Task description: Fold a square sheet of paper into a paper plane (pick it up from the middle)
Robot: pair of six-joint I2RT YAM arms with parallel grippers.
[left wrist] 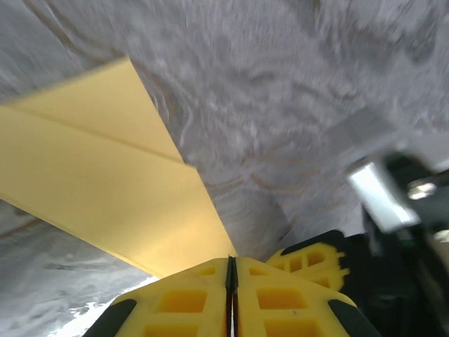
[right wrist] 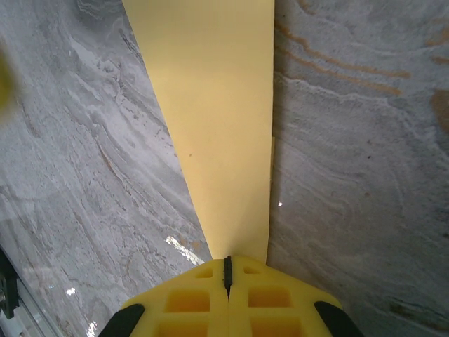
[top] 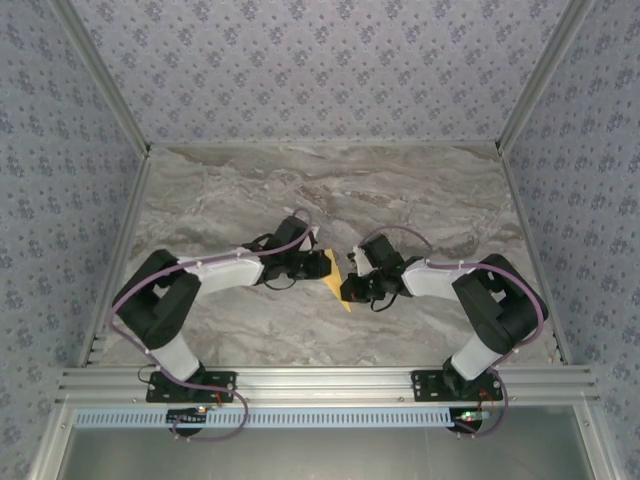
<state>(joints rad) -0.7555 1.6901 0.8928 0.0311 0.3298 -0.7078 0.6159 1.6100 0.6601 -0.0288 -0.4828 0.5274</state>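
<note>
The square sheet of paper [top: 337, 283] is folded into a narrow yellow-orange strip and lies by the two grippers on the middle of the marble table. My left gripper [top: 326, 265] moves above its upper end. In the left wrist view the jaws [left wrist: 230, 261] are shut, and the paper [left wrist: 105, 175] spreads up and left from them with a crease across it. My right gripper [top: 352, 290] holds the lower end. In the right wrist view its jaws [right wrist: 226, 261] are shut on the tapered paper [right wrist: 217, 105]. A yellow finger of the right gripper [left wrist: 309, 261] shows close beside the left jaws.
The grey marble table [top: 300, 190] stretches bare behind the grippers. Patterned walls with metal posts enclose it at the back and both sides. An aluminium rail [top: 320, 385] carrying both arm bases runs along the near edge.
</note>
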